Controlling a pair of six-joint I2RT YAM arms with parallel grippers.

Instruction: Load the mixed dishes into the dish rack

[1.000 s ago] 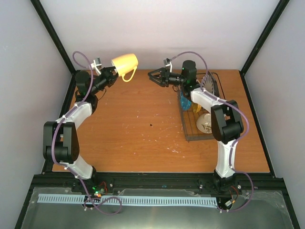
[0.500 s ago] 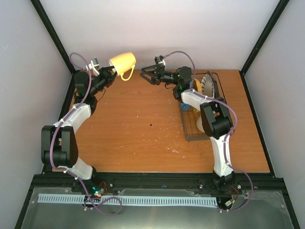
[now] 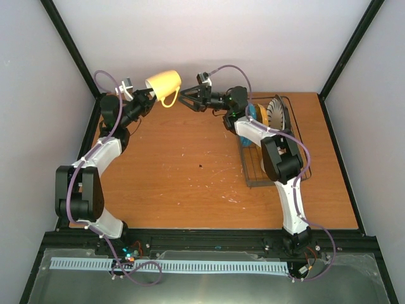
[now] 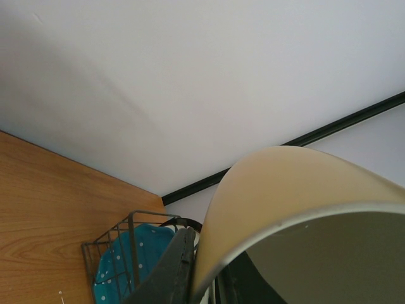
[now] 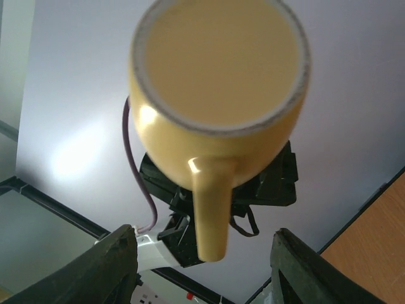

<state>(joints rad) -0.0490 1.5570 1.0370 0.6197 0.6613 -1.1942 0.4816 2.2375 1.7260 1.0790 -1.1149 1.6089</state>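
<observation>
Evidently, a handover is judged in hand: the small yellow mug (image 3: 164, 83) is clamped aloft by the left gripper (image 3: 147, 95), and must next be enclosed by the part-open right gripper (image 3: 185, 99).

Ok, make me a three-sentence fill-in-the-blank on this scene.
The left hand holds the ____ mug in the air.
The right hand faces it with fingers ____.
The dish rack, holding the teal plate, sits on the ____ half of the table.
Missing: yellow; open; right.
</observation>
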